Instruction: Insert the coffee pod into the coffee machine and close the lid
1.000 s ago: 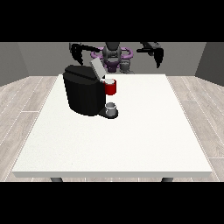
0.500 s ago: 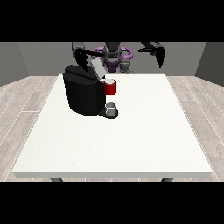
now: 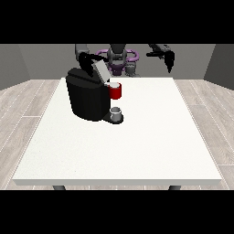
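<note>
Black coffee machine (image 3: 87,98) on the white table (image 3: 137,137), toward the far left part of the top. Grey lid (image 3: 101,71) tilted up and open at the machine's top, leaning toward the left. Red pod holder (image 3: 115,91) jutting from the machine's right face, with a small pale spot at its upper left that may be the coffee pod; cannot tell for sure. Small grey cup (image 3: 116,112) on the machine's base, directly below the red part.

Hand at the view's left (image 3: 88,60) just behind and above the machine, near the raised lid's far edge; contact with the lid not discernible, and finger pose too dark against the machine to tell. Hand at the view's right (image 3: 168,58) raised in the air beyond the table's far right edge, well apart from the machine, fingers pointing downward and looking relaxed, holding nothing.
</note>
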Controlling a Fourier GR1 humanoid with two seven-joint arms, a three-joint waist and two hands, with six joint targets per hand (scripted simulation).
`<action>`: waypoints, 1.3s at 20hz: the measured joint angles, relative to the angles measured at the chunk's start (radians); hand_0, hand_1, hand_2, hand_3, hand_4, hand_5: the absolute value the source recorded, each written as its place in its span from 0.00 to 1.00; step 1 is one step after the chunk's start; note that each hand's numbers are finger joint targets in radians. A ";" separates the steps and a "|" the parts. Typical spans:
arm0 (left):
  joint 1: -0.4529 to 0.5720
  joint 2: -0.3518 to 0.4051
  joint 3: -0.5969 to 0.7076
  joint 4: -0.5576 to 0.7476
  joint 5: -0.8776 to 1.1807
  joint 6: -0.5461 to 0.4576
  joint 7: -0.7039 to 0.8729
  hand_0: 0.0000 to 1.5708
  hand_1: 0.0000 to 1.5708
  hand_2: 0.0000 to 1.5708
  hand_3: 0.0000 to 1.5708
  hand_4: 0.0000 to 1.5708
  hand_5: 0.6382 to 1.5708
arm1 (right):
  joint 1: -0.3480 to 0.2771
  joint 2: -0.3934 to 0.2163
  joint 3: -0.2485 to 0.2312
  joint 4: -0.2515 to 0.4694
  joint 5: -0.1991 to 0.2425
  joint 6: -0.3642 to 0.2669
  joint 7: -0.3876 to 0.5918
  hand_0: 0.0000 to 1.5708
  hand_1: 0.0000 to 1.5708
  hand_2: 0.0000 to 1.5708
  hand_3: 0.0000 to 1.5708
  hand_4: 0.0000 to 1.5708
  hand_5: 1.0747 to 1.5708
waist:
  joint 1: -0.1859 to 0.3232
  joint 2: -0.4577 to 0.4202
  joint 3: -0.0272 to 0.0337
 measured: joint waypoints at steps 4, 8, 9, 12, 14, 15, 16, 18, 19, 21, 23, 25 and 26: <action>-0.002 0.011 -0.004 0.003 -0.004 0.012 -0.003 0.00 0.00 0.00 0.00 0.00 1.00 | -0.046 0.003 -0.001 0.024 0.008 -0.003 0.008 0.00 0.00 0.00 0.00 0.00 1.00 | 0.001 0.013 0.0010; 0.005 0.001 -0.026 -0.020 -0.008 0.022 0.001 0.00 0.00 0.00 0.00 0.00 1.00 | -0.070 0.006 -0.005 0.049 0.020 -0.010 -0.032 0.00 0.00 0.00 0.00 0.00 1.00 | 0.015 0.019 0.0000; 0.003 0.005 -0.024 -0.011 -0.011 0.024 -0.013 0.00 0.00 0.00 0.00 0.00 1.00 | -0.080 0.013 -0.003 0.049 0.021 -0.015 -0.029 0.00 0.00 0.00 0.00 0.00 1.00 | 0.011 0.025 0.0006; 0.008 0.020 -0.011 -0.003 0.002 0.020 -0.012 0.00 0.00 0.00 0.00 0.02 1.00 | -0.088 0.008 -0.003 0.060 0.024 -0.006 -0.024 0.00 0.00 0.00 0.00 0.12 1.00 | 0.007 0.023 0.0015; 0.010 0.029 -0.001 0.011 0.010 0.016 -0.025 0.00 0.00 0.00 0.00 0.09 1.00 | -0.080 0.023 0.019 0.064 0.038 -0.001 -0.025 0.00 0.00 0.00 0.00 0.10 1.00 | -0.001 0.022 0.0019; 0.006 0.027 -0.005 0.017 0.004 0.021 -0.032 0.00 0.00 0.00 0.00 0.10 1.00 | -0.099 0.030 0.024 0.067 0.044 -0.008 -0.014 0.00 0.00 0.00 0.00 0.14 1.00 | 0.001 0.027 0.0022; 0.003 0.033 -0.001 0.025 0.007 0.018 -0.038 0.00 0.00 0.00 0.00 0.12 1.00 | -0.115 0.031 0.027 0.070 0.049 -0.009 -0.003 0.00 0.00 0.00 0.00 0.09 1.00 | 0.003 0.031 0.0023; 0.009 0.038 0.002 0.040 0.006 0.017 -0.056 0.00 0.00 0.00 0.00 0.09 1.00 | -0.127 0.037 0.040 0.075 0.067 -0.013 -0.005 0.00 0.00 0.00 0.00 0.04 1.00 | 0.004 0.036 0.0024; 0.001 0.040 0.003 0.044 0.009 0.018 -0.047 0.00 0.00 0.00 0.00 0.10 1.00 | -0.144 0.038 0.043 0.076 0.070 -0.011 0.009 0.00 0.00 0.00 0.00 0.14 1.00 | 0.004 0.033 0.0025; -0.011 0.041 0.006 0.055 0.016 0.021 -0.039 0.00 0.00 0.00 0.00 0.09 1.00 | -0.161 0.049 0.061 0.074 0.090 -0.018 0.015 0.00 0.00 0.00 0.00 0.08 1.00 | 0.001 0.031 0.0026; -0.024 0.033 -0.005 0.045 0.013 0.034 -0.023 0.00 0.00 0.00 0.00 0.11 1.00 | -0.180 0.049 0.065 0.090 0.106 -0.021 0.006 0.00 0.00 0.00 0.00 0.08 1.00 | 0.010 0.037 0.0025; -0.025 0.034 -0.006 0.046 0.017 0.033 -0.027 0.00 0.00 0.00 0.00 0.00 1.00 | -0.194 0.052 0.070 0.097 0.121 -0.025 0.008 0.00 0.00 0.00 0.00 0.07 1.00 | 0.013 0.035 0.0025; -0.027 0.038 -0.001 0.061 0.021 0.029 -0.041 0.00 0.00 0.00 0.00 0.00 1.00 | -0.201 0.061 0.077 0.093 0.130 -0.033 0.013 0.00 0.00 0.00 0.00 0.09 1.00 | 0.007 0.037 0.0028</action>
